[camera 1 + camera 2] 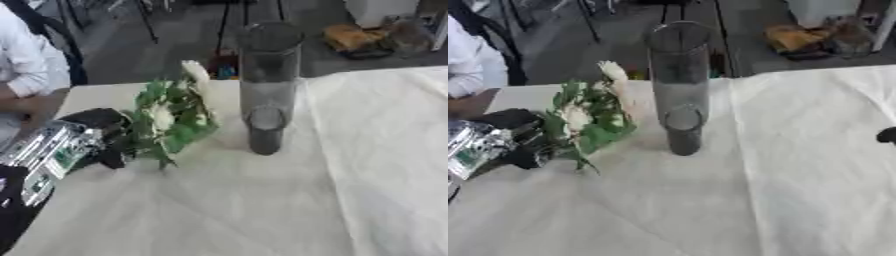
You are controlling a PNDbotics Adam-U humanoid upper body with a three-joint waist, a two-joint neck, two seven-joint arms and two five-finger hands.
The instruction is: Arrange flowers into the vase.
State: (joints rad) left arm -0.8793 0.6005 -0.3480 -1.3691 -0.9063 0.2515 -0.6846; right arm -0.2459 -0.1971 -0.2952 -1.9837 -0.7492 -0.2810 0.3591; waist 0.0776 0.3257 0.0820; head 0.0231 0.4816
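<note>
A tall clear glass vase stands upright on the cloth-covered table, near its far edge. Just left of the vase is a bunch of flowers with green leaves and white blooms, its heads pointing up and to the right. The tallest white bloom reaches close to the vase's side. My left hand comes in from the left, black on a silver forearm, and is shut on the lower end of the bunch. Only a small black part of my right hand shows at the right edge.
The white cloth has a long crease running down right of the vase. Past the table's far edge lies grey floor with black stand legs and a brown bag at the back right.
</note>
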